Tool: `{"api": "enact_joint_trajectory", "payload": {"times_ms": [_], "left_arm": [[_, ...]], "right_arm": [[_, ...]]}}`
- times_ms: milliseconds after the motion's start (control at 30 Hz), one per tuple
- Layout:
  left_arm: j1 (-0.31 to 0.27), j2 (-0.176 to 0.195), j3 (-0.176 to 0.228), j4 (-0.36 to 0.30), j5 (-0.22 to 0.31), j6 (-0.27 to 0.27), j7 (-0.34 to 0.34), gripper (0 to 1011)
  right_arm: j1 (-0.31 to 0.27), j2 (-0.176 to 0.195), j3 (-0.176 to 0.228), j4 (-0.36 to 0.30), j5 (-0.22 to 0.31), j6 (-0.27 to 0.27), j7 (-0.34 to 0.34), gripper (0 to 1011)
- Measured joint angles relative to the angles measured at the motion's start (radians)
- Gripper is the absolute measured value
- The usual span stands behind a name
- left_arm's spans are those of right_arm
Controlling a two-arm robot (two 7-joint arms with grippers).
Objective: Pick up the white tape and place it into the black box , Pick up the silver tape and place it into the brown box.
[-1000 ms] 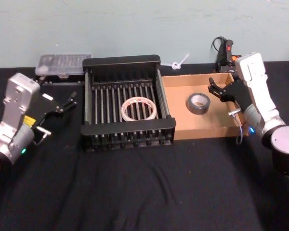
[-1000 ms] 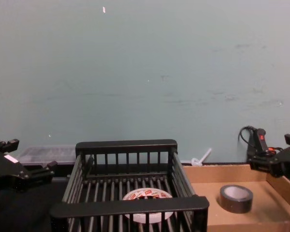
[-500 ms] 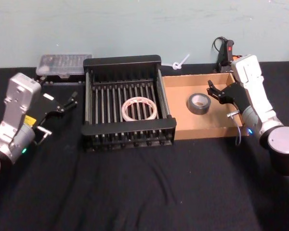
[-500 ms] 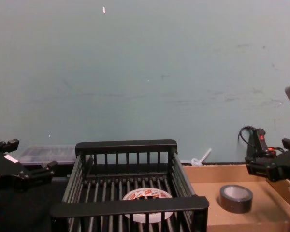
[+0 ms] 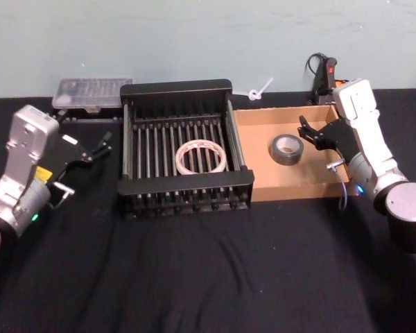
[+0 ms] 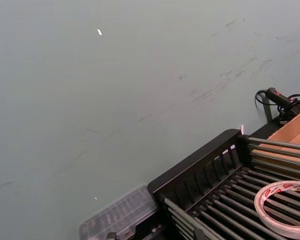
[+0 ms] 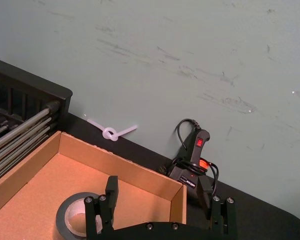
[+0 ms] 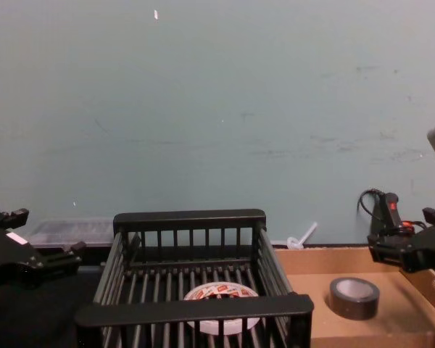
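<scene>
In the head view, the right gripper [image 5: 308, 132], fingers spread and empty, stayed at centre right beside the silver tape [image 5: 286, 148] lying in the brown box [image 5: 260, 182], while the white tape [image 5: 201, 157] lay mid-frame in the black box [image 5: 175, 89] and the left gripper [image 5: 100, 146] waited open at left, so both placements looked done.

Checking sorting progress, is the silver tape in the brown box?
In: the silver tape lies flat on the brown box floor, inside its walls.

You can see red print on the inner core of the white tape [image 6: 285, 209], but none of it reads clearly.
</scene>
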Motion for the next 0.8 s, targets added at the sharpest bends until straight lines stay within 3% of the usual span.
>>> {"api": "enact_joint_trajectory", "payload": {"times_ms": [800], "left_arm": [[0.000, 0.000, 0.000, 0.000, 0.000, 0.000, 0.000, 1001]], "right_arm": [[0.000, 0.001, 0.000, -0.001, 0.001, 0.000, -0.001, 1002]]}}
